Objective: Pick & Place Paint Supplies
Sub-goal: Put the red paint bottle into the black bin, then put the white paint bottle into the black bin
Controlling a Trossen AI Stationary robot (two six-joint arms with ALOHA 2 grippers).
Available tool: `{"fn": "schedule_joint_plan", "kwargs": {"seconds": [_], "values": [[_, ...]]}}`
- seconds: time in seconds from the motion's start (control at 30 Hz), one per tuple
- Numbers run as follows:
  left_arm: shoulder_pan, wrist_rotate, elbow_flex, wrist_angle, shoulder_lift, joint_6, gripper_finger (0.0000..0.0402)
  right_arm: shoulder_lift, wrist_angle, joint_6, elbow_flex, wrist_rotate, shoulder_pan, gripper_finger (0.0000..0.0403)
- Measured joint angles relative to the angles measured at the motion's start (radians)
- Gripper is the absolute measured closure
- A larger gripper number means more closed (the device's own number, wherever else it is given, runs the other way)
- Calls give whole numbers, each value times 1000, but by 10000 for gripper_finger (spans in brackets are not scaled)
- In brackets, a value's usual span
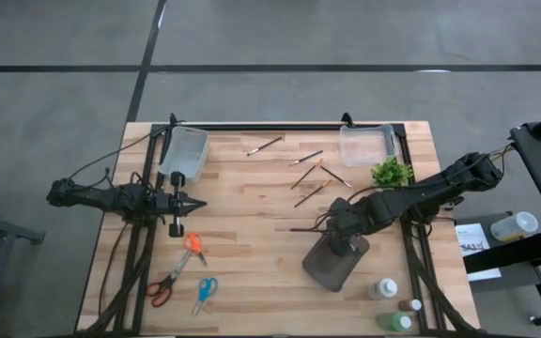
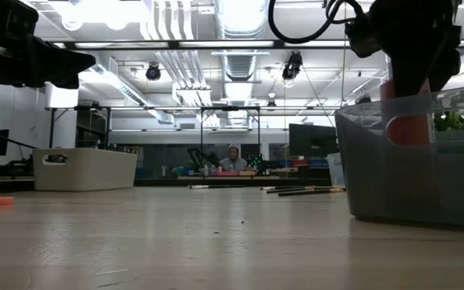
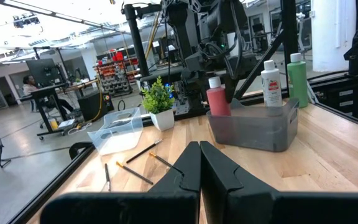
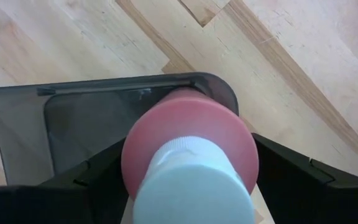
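A red paint bottle [image 4: 191,140] with a pale cap stands upright inside the dark translucent bin [image 1: 332,268]; the bin wall blurs its base [image 2: 409,129]. My right gripper [image 1: 347,246] points down over the bin, open, with one finger on either side of the bottle's body and no hold that I can make out. White [image 1: 384,288], dark red [image 1: 409,305] and green [image 1: 397,322] bottles stand on the table near the bin. Several thin brushes [image 1: 310,174] lie at the far middle. My left gripper [image 3: 200,149] is shut and level at the table's left, holding nothing.
Two clear trays [image 1: 184,153] [image 1: 366,145] sit along the far edge, with a small potted plant [image 1: 392,173] beside the right one. Orange scissors [image 1: 178,272] and blue scissors [image 1: 204,294] lie near the front left. Bare wood lies in the table's middle.
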Motion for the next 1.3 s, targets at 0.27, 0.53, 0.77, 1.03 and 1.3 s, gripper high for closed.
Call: {"fn": "schedule_joint_plan", "kwargs": {"seconds": [0.27, 0.53, 0.77, 1.03, 1.3], "values": [[0, 0, 0, 0, 0, 0, 401, 0, 4, 31, 1, -1, 0, 108], [0, 0, 0, 0, 0, 0, 401, 0, 1, -1, 27, -15, 14, 108], [0, 0, 0, 0, 0, 0, 401, -1, -83, -10, 125, -17, 55, 108], [0, 0, 0, 0, 0, 0, 401, -1, -212, 2, 241, 1, 100, 108], [0, 0, 0, 0, 0, 0, 401, -1, -265, 49, 321, 5, 164, 108]]}}
